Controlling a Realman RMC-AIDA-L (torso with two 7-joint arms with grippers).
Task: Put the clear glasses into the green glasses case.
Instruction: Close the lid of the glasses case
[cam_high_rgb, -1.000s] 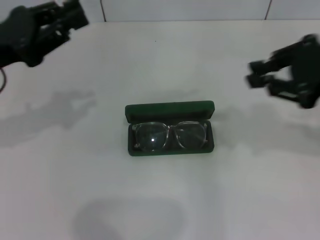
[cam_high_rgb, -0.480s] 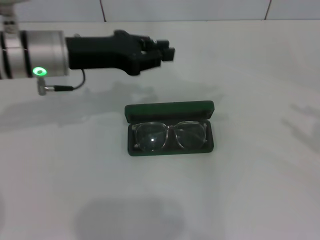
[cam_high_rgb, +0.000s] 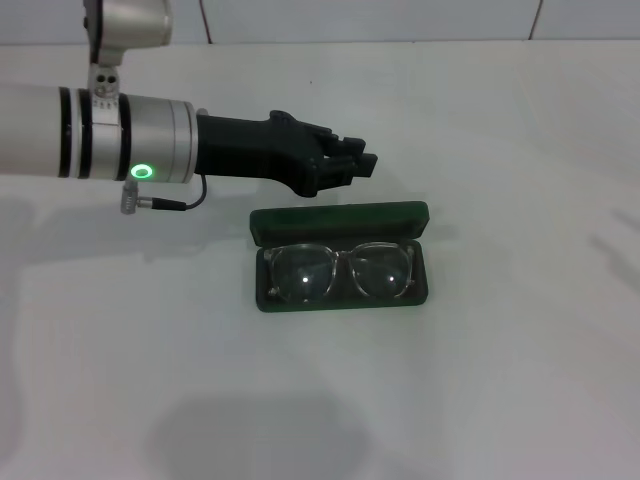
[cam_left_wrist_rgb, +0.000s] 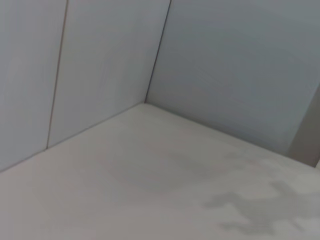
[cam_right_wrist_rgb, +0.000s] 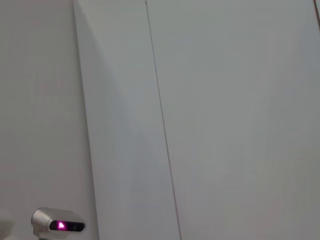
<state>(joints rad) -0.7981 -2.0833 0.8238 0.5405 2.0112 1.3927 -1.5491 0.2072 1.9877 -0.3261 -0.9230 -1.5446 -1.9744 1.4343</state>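
Clear glasses (cam_high_rgb: 342, 272) already lying flat in green glasses case (cam_high_rgb: 340, 222), worktop (cam_high_rgb: 500, 380) centre, lid up at 12 o'clock. Left hand (cam_high_rgb: 345, 168) just beyond lid, prob. to shut it; finger state unclear. Right hand out of view.

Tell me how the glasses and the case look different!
The clear glasses are see-through and colourless, while the green glasses case is solid dark green. The glasses are thin, with two rounded lenses; the case is a chunky box with rounded corners. The glasses lie inside, and the case is around them with its lid standing open behind. They are about equally wide. The left gripper hovers behind the lid.
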